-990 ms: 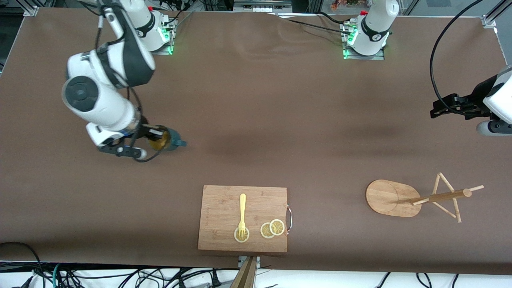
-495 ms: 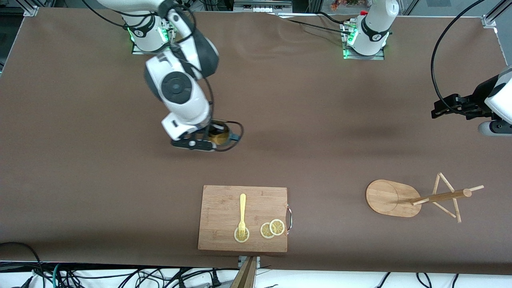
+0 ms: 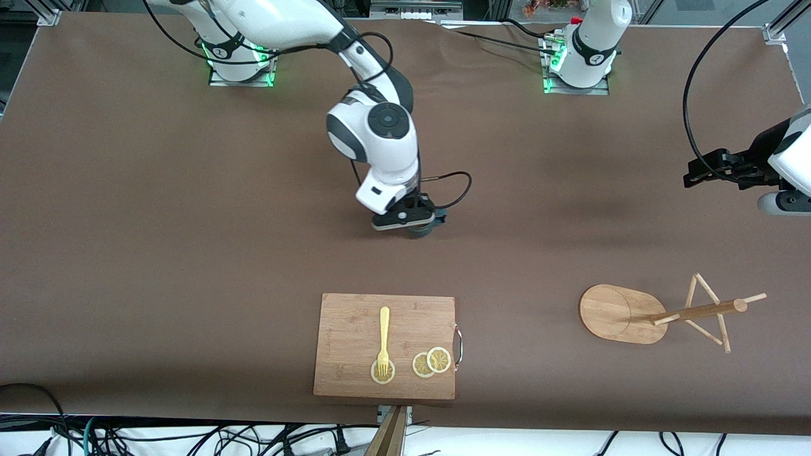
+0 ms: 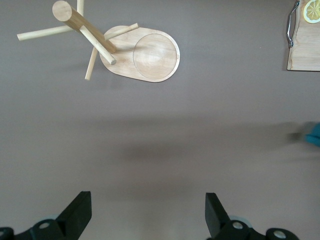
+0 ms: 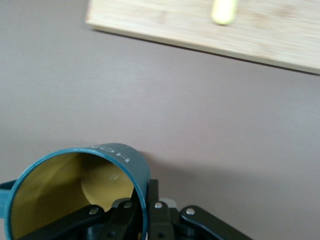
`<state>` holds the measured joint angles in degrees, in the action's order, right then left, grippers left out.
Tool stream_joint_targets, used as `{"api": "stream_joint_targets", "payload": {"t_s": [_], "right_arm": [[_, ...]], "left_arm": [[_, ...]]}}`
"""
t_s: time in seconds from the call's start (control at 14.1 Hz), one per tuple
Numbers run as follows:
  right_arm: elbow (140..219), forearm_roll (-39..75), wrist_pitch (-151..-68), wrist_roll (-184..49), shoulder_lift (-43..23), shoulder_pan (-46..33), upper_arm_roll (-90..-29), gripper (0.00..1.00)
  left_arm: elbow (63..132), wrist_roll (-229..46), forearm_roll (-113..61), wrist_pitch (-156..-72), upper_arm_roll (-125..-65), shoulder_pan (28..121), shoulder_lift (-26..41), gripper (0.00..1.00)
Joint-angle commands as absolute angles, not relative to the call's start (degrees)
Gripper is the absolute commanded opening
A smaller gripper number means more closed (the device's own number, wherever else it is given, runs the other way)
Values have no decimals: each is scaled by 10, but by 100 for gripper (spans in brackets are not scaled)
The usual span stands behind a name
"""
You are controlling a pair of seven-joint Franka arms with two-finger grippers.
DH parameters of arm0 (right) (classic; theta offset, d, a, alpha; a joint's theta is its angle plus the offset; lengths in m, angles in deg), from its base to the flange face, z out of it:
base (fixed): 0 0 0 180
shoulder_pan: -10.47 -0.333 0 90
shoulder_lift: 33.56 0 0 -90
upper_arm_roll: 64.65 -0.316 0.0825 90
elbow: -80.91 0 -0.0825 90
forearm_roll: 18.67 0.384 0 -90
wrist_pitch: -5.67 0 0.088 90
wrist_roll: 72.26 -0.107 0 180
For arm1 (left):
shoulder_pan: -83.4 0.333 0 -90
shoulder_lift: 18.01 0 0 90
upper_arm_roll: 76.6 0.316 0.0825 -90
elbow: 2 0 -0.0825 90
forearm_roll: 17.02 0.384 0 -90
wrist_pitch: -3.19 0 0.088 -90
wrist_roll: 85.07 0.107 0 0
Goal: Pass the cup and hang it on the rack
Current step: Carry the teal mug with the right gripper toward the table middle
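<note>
One rigid, smooth, likely light cup point(image 5: 80, 192) sits mid-frame in the front view, my right gripper point(image 3: 413, 217) jaws clamped on its rim wall. My left gripper point(image 4: 145, 217), jaws apart, should take its handle.

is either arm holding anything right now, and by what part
The right gripper holds the cup by its rim wall, one finger inside and one outside. The left gripper is open and holds nothing.

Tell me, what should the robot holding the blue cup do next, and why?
Probably carry the cup a bit farther toward the left arm's end of the table. The right gripper grips its rim over mid-table, while the left gripper waits open, apart from it, near the rack.
</note>
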<state>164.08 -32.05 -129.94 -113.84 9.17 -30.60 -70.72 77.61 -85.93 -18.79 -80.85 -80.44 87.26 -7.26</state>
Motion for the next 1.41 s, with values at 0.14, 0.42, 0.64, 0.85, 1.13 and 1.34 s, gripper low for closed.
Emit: {"api": "stream_joint_targets", "payload": {"t_s": [0.14,0.42,0.64,0.85,1.13,1.34], "right_arm": [[1618,-366,-1405,-1106,144,-320,-699,0],[1618,-367,-1418,-1102,147,-331,-699,0],[1617,-361,-1417,-1107,147,-332,-700,0],[1617,-352,-1417,-1156,147,-332,-703,56],[1617,-333,-1409,-1174,129,-328,-704,83],[1617,-312,-1358,-1169,92,-315,-704,89]], "left_arm": [[789,-849,-193,-813,-800,873,-83,100],[788,-849,-197,-812,-801,869,-78,100],[788,-850,-197,-808,-805,867,-80,100],[789,-850,-197,-807,-805,862,-80,100],[790,-821,-196,-801,-806,856,-81,100],[812,-717,-193,-783,-807,848,-80,100]]}}
